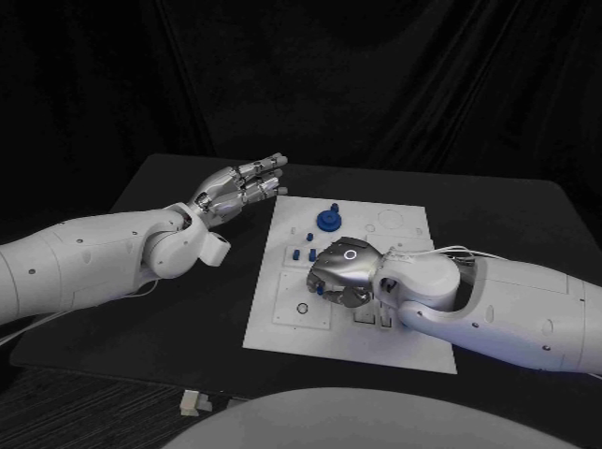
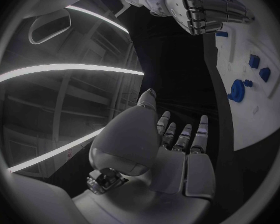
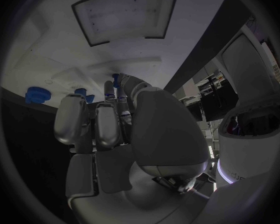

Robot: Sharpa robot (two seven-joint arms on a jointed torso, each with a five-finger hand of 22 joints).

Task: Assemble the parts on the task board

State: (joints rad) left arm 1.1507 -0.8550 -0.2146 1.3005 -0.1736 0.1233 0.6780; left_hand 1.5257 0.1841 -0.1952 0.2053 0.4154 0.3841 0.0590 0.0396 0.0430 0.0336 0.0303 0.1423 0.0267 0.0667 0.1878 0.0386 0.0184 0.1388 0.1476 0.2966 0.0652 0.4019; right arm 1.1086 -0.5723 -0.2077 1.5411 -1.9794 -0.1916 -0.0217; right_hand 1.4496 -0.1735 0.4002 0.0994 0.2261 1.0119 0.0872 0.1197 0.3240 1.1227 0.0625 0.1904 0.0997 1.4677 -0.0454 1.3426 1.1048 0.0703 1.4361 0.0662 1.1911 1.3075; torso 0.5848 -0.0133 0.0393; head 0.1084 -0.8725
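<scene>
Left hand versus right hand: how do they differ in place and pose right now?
The left hand hangs off the task board, beside its far left corner, while the right hand is over the board's middle. The left hand's fingers stretch out straight, holding nothing; the right hand's fingers curl down among the blue parts. Both are silver, on white arms.

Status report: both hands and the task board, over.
Left hand open, off the board's edge. Right hand curled over task board; grasp unclear. Blue parts on board.

right hand (image 1: 341,273) hiding board's middle (parts beneath)
</scene>
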